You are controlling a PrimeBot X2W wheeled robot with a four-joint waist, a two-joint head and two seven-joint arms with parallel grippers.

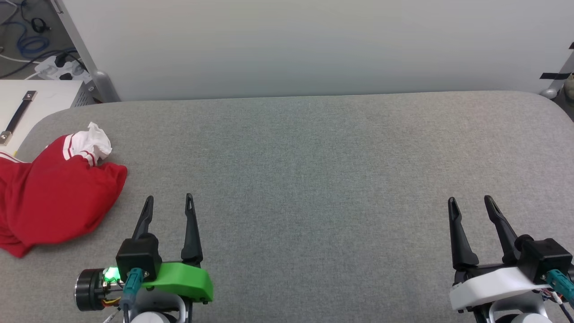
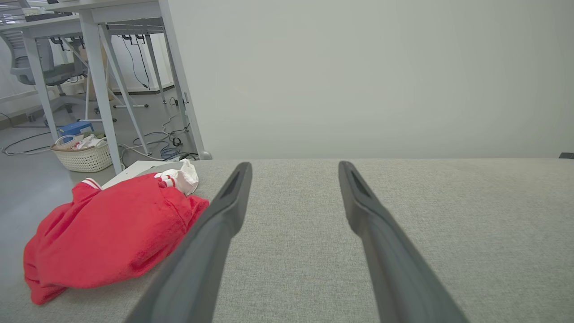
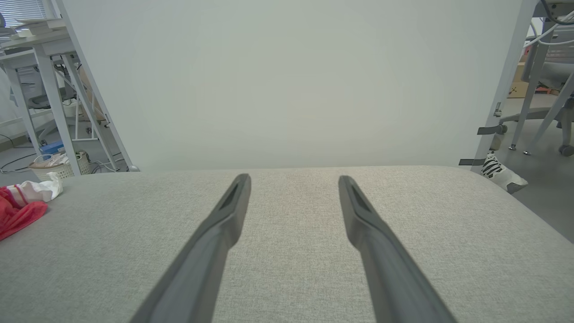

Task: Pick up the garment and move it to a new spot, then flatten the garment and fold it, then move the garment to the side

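Nearest: 2 grippers, L gripper (image 1: 169, 197) and R gripper (image 1: 470, 198), well apart at bottom corners of head view. Both spread wide w/ nothing between, 2 dark fingers each, pointing straight fwd above grey padded surface (image 1: 314, 170). Farther out, left of L gripper and not touching: 1 garment (image 1: 54, 197), crumpled red heap at surface's left edge, long axis approx near-left to far-right, white striped sleeve at far end. Behind: 1 white panel (image 1: 314, 45).

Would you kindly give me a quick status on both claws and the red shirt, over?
Left claw open, empty. Right claw open, empty. Garment crumpled at grey table's left edge, untouched. Nothing blocking the reach.
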